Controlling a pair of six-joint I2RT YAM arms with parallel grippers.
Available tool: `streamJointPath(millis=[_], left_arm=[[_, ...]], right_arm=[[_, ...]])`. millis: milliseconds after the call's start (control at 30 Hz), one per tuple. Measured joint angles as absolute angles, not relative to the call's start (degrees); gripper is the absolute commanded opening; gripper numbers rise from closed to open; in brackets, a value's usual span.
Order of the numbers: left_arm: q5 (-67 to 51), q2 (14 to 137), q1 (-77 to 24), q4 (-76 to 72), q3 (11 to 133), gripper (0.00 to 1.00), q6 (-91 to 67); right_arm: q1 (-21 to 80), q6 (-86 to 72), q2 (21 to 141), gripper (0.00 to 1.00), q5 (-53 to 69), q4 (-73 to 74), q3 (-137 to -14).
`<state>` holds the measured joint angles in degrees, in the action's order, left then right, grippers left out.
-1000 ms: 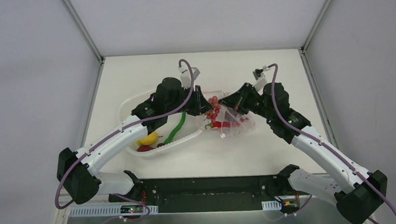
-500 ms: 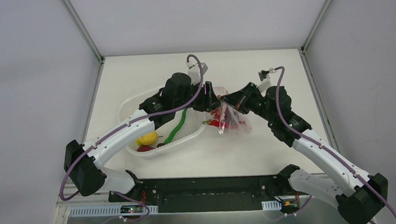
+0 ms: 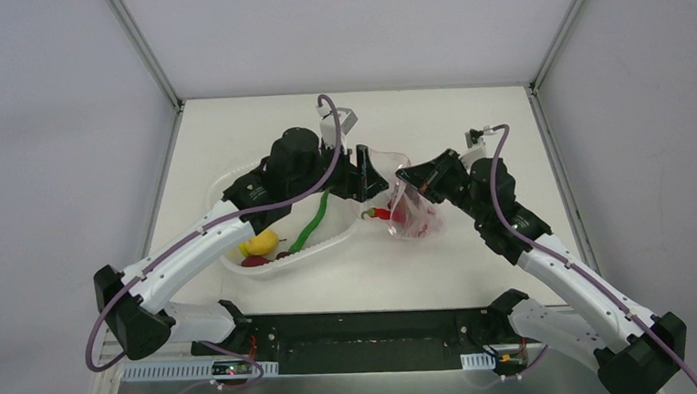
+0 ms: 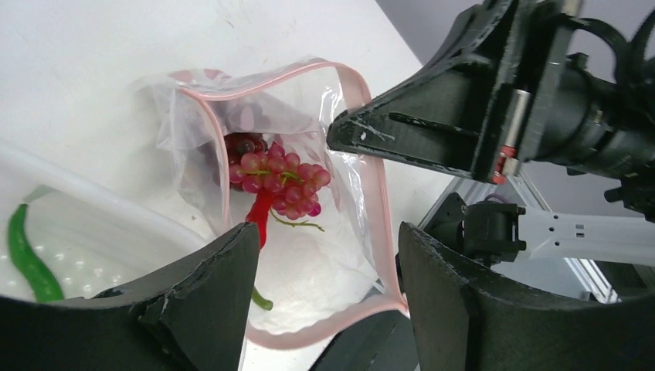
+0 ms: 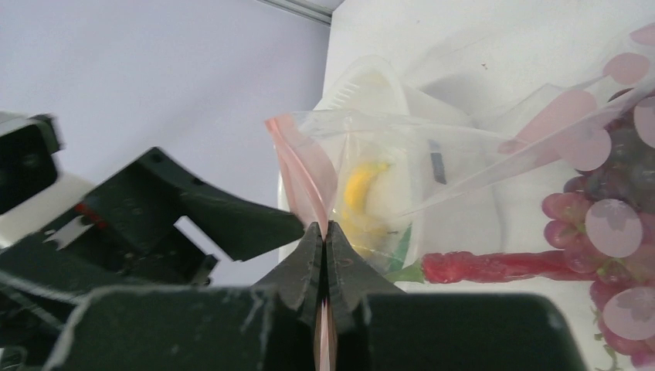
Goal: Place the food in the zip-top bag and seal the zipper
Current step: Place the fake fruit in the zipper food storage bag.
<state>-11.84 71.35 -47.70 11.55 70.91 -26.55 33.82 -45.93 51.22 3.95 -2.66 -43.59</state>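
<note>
Holding the bag: right pincer (image 5: 324, 232) is closed tight on the pink zipper (image 4: 218, 166) edge, lifting the mouth of the zip-top bag (image 3: 419, 220) off the tabletop (image 3: 467, 107).
Near-left contents: a white tub (image 3: 219, 191) sits between the tabletop's centre and its left edge. It holds a banana (image 5: 357, 188) and a green chili (image 3: 310, 225); a small dark red piece beside them is too small to identify.
Green chili axis: slanted from the near-left toward the far-right, its far tip pointing at the bag.
Centre: the bag hangs crinkled and clear a little right of the tabletop's middle, just beside the tub's right end, its mouth gaping toward the left arm.
In the bag: grape bunch (image 4: 274, 174) with the red chili (image 4: 259, 212) below it, the chili's stem end lying just inside the mouth.
Left pincer (image 3: 361, 171): jaws apart and empty, at the bag's mouth.
Key relation: the tub's food lies on the near-left side of the left pincer, so the left arm is likely the nearer one to fetch it.
</note>
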Motion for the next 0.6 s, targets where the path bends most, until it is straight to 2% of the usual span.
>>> streamJointPath(millis=[167,400,600], left_arm=[[-4.58,61.84,-47.7,12.67,65.78,0.81,-24.4],[12.69,52.62,-47.44,18.11,58.39,0.98,-23.11],[21.21,51.33,-41.34,25.04,54.63,0.99,-24.88]], right_arm=[[33.78,-40.4,51.48,0.0,5.93,-1.34,-45.6],[33.71,-32.88,52.25,0.0,13.23,1.67,-47.7],[33.71,-30.11,52.51,0.0,15.49,4.25,-47.72]])
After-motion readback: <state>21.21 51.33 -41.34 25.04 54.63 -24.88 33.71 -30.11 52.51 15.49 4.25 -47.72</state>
